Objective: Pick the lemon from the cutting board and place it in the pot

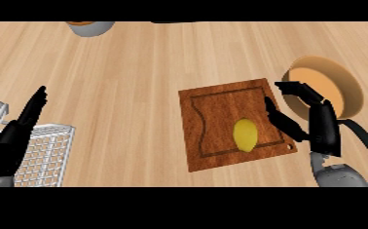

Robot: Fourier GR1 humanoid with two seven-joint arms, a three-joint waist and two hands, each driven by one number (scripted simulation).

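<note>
A yellow lemon [245,134] lies on the dark wooden cutting board [215,106], toward its near right corner. Just right of the board stands the pot [346,84], tan inside with a pale rim and a black handle at its near side. My right hand [320,121] hovers open at the board's right edge, between the lemon and the pot, thumb pointing toward the lemon and fingers over the pot's rim. It holds nothing. My left hand [18,130] rests open at the left edge, fingers up.
A white wire rack [46,155] lies at the near left beside my left hand. A grey bowl [90,27] sits at the far edge, left of centre. Bare light wood counter spreads across the middle.
</note>
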